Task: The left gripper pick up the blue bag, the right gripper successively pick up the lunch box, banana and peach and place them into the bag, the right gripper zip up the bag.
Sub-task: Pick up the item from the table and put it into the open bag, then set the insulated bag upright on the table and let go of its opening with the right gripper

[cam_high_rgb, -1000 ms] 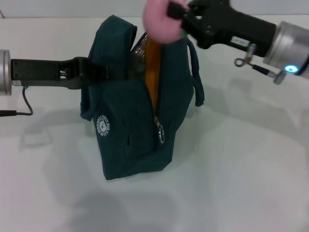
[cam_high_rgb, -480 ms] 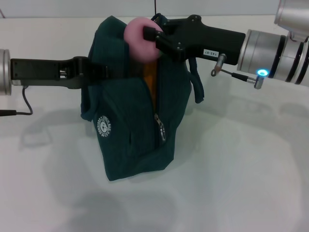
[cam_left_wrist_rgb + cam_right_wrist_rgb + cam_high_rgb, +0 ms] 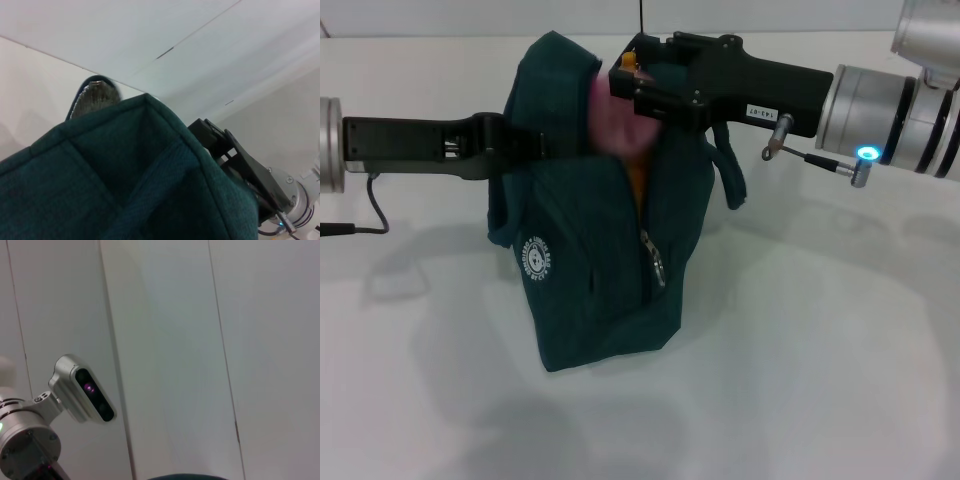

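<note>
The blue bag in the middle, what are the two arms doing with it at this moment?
The left gripper holds the blue bag upright by its upper edge, above the white table. The right gripper is at the bag's open top, where the pink peach sits in the opening. Beneath it, the banana shows through the open zipper. The lunch box is not visible. The bag is not yet zipped up.

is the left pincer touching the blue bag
Touching. The head view shows the left pincer shut on the upper side of the blue bag, the fabric bunched at its tips and the bag held upright.
</note>
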### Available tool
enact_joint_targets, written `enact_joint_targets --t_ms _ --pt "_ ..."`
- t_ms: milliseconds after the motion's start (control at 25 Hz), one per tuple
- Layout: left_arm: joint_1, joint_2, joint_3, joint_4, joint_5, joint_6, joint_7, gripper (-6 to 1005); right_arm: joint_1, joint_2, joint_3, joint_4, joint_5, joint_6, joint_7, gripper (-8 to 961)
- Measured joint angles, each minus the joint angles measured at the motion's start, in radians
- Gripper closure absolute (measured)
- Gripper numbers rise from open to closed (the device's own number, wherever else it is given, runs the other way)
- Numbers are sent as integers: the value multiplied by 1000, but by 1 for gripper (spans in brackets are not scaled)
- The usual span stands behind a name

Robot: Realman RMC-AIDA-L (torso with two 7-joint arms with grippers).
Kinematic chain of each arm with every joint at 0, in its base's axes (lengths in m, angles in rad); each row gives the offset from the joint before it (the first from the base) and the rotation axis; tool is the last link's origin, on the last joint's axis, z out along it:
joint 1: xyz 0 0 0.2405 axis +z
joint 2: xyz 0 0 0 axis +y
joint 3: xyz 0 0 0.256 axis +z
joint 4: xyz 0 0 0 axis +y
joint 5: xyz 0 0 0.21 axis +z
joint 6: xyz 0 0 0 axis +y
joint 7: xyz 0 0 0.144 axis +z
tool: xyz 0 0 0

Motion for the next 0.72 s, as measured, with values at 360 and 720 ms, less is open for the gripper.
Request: enact_joint_targets --t_ms 360,720 --pt "3 2 -1 0 0 -6 0 963 -31 -3 23 0 2 0 -4 316" --pt "12 -1 -2 0 0 -6 2 963 -121 -10 204 9 -1 23 -8 97"
